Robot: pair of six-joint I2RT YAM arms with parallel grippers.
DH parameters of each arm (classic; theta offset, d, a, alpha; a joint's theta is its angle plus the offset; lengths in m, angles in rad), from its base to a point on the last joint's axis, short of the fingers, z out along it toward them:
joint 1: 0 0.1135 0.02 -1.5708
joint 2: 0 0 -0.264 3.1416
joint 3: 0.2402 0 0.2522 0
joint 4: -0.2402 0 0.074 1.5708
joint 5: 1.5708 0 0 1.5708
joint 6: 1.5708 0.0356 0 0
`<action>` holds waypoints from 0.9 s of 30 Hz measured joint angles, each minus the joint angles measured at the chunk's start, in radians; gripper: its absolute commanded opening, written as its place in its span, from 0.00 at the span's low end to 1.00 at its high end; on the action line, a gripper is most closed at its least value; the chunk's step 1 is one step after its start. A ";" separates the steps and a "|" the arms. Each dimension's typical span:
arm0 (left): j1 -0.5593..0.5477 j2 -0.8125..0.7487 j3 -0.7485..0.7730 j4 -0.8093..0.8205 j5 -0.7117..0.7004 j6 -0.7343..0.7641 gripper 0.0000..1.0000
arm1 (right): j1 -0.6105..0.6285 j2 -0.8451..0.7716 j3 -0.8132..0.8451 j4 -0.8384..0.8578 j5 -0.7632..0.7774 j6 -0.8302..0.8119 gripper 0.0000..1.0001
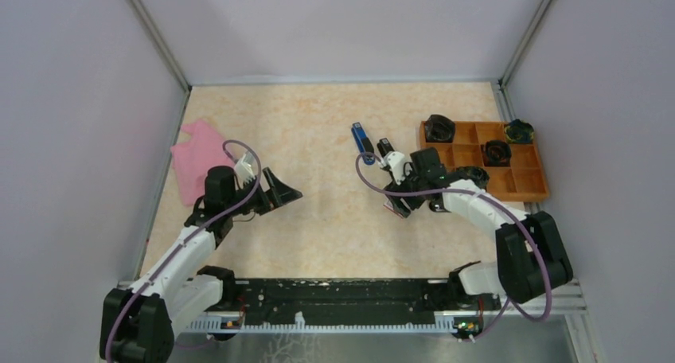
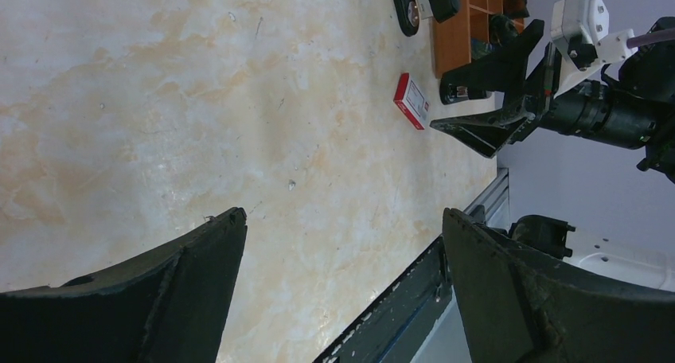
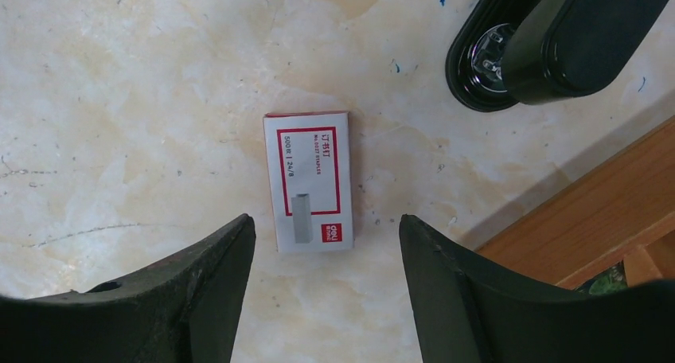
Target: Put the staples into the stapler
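Lying flat on the bench [image 3: 119,76], the staples [image 3: 307,181] sat between the spread fingers of the right pincer [image 3: 325,228], touched by neither; with only the box's near end between the tips, a squeeze there might have swivelled or skidded the thin box rather than lifted it. The stapler [image 3: 557,37] and wooden tray [image 3: 589,220] lay close on one side but blocked nothing, while the left pincer [image 2: 342,220], also spread and empty, hung well apart.
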 measured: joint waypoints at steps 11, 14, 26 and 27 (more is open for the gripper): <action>-0.007 0.051 -0.003 0.048 0.011 -0.008 0.94 | 0.047 0.092 0.046 -0.047 0.053 -0.076 0.62; -0.009 0.072 -0.008 0.071 0.019 -0.019 0.92 | 0.060 0.095 0.046 -0.050 0.058 -0.090 0.61; -0.014 0.143 -0.042 0.165 0.040 -0.058 0.87 | 0.113 0.143 0.057 -0.084 0.123 -0.130 0.52; -0.015 0.146 -0.043 0.170 0.041 -0.060 0.87 | 0.116 0.146 0.058 -0.082 0.127 -0.132 0.52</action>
